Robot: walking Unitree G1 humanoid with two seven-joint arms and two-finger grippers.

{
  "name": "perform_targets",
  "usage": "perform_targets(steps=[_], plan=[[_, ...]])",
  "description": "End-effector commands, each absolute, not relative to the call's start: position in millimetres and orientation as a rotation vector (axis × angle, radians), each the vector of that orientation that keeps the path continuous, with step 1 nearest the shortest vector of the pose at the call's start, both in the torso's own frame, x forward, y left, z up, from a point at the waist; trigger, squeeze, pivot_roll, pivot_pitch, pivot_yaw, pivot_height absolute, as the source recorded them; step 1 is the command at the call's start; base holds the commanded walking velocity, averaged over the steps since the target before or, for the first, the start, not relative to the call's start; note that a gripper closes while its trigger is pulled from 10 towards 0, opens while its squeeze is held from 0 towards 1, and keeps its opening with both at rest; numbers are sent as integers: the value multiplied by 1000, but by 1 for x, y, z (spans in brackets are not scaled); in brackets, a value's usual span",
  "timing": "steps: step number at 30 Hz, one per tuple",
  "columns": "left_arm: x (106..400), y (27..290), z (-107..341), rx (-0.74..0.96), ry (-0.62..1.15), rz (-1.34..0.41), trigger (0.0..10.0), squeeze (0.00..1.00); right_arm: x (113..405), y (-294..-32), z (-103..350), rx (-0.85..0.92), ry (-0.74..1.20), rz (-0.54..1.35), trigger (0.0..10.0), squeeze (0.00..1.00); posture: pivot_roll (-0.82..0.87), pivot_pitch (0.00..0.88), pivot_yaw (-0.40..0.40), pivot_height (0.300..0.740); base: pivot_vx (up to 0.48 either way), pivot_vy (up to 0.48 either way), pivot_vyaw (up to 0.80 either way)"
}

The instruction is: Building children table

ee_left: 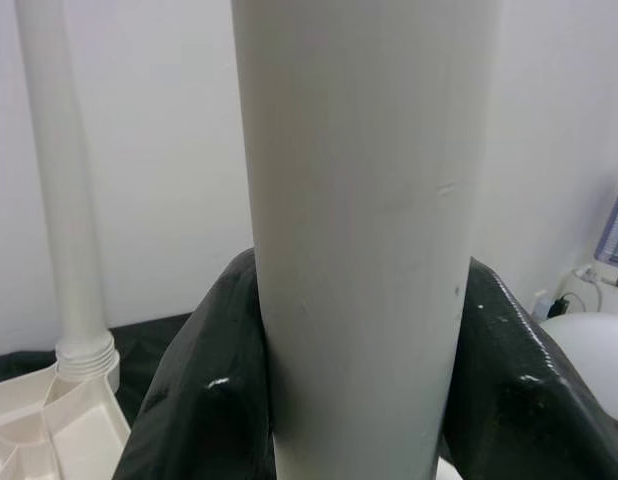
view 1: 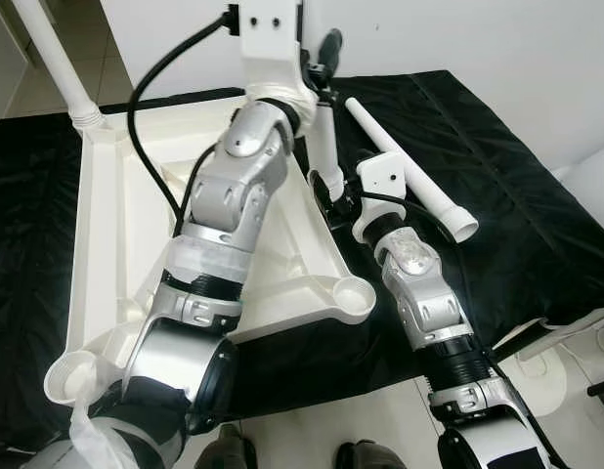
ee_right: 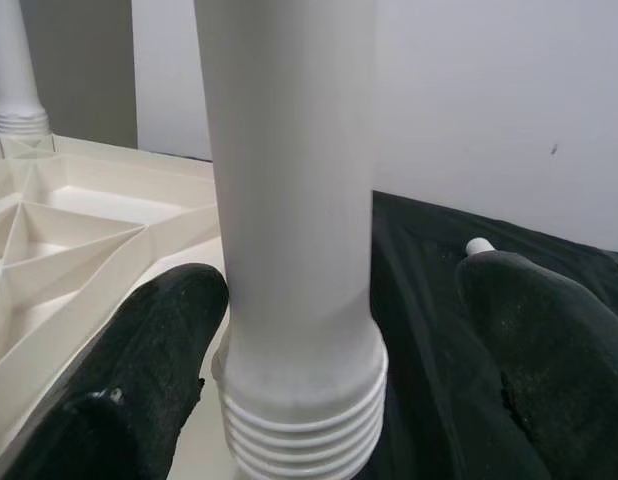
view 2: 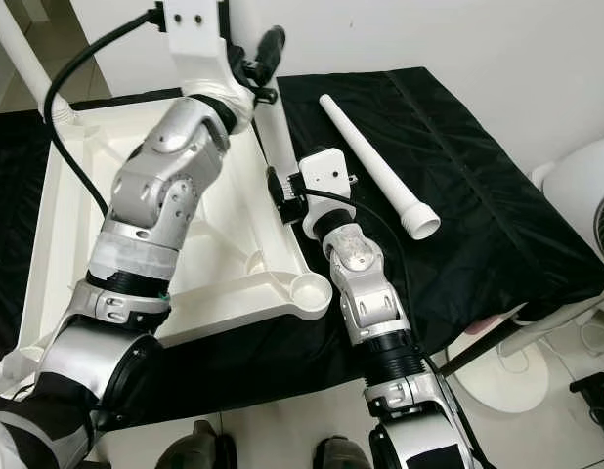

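Table leg (ee_right: 289,250), a smooth white plastic tube with a ribbed threaded end, is held in the air beside the upturned cream tabletop (view 1: 107,244) on black cloth (view 2: 478,225); it looks light, stiff and slippery, best gripped mid-shaft; left pincer (ee_left: 359,400) clamps the shaft; right pincer (ee_right: 319,400) sits open around the threads, not touching; a spare leg (view 2: 375,166) lies nearby.

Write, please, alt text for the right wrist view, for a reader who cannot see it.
A white table leg stands upright between the right gripper's two black fingers, which sit apart from it on each side, its threaded end low by the upturned white tabletop. Black cloth lies behind, with another leg standing at the far corner.
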State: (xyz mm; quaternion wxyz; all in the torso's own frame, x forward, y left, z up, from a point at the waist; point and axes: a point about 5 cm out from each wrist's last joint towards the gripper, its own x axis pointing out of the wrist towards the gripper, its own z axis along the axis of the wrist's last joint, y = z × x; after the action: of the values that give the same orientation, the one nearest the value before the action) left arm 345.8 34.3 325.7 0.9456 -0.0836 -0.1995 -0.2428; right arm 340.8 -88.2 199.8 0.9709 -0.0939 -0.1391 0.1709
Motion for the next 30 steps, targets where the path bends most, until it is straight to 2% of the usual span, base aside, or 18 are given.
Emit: perform_targets(steps=[1, 30], plan=[[343, 34, 329, -158, -431, -487, 10000, 0, 343, -86, 200, -199, -277, 345, 10000, 0, -76, 37, 18, 740, 0, 0, 0], [332, 19, 330, -166, -439, -533, 10000, 0, 370, -76, 213, -308, -296, 332, 10000, 0, -64, 35, 13, 740, 0, 0, 0]])
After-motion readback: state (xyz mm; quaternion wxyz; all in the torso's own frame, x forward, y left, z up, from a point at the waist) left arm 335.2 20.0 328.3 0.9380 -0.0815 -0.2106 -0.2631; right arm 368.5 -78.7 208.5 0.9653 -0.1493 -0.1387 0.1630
